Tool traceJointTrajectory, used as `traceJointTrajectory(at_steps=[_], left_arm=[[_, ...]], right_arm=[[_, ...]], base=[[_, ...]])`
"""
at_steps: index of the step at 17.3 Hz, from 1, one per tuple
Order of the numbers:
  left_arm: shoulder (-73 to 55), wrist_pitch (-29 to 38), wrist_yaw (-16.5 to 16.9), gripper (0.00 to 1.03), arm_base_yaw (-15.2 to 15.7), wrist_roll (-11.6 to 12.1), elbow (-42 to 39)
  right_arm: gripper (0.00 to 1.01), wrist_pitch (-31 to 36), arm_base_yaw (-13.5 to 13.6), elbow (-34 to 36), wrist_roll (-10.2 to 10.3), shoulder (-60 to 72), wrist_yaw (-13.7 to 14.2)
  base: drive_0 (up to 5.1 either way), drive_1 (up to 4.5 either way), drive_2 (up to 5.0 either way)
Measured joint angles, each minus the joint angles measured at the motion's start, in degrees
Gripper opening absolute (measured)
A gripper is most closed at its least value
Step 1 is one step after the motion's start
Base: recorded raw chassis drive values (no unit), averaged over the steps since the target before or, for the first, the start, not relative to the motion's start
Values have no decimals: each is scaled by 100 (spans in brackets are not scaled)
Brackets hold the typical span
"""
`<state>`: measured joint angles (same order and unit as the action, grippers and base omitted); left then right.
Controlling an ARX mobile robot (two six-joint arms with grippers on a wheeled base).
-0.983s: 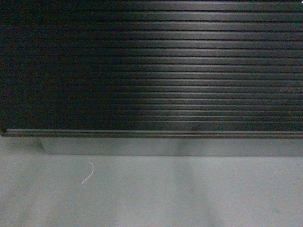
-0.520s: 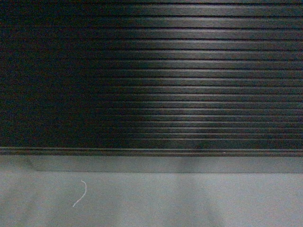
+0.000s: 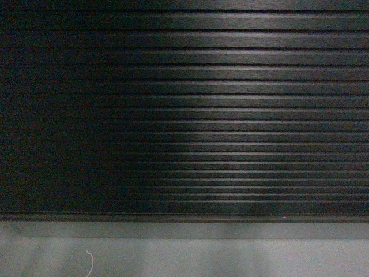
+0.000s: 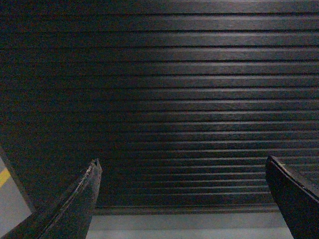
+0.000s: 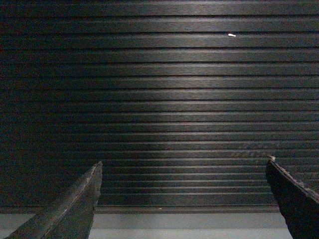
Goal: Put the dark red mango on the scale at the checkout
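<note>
The dark slatted front of the checkout (image 3: 219, 115) fills the head view, and it also fills the left wrist view (image 4: 174, 99) and the right wrist view (image 5: 174, 99). Its grey plinth (image 3: 230, 231) runs along the bottom. My left gripper (image 4: 182, 167) is open, its dark fingers spread wide with nothing between them. My right gripper (image 5: 183, 167) is open and empty as well. Both point at the slats from close by. The dark red mango and the scale are out of view, as is the counter's top.
Grey floor (image 3: 202, 259) lies below the plinth, with a thin white curl of thread (image 3: 90, 262) on it at the lower left. A yellow floor line (image 4: 4, 177) shows at the left edge of the left wrist view. A small white fleck (image 5: 232, 35) sits on a slat.
The slatted front has grown and slid down in the head view, and less floor shows. The white thread has moved down towards the bottom edge.
</note>
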<state>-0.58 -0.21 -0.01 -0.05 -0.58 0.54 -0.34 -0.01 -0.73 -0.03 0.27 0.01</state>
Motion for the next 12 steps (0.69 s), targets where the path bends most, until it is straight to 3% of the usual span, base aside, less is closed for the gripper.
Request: traceJointTrajectory(at_steps=[4,12], left_arm=[[0,2,0,98,0,-2,0],[0,2,0,98,0,-2,0]], right_arm=[[98,9,0,0,0,0,0],[98,11,0,0,0,0,0]], base=[[3,248,-241],[0,0,0]])
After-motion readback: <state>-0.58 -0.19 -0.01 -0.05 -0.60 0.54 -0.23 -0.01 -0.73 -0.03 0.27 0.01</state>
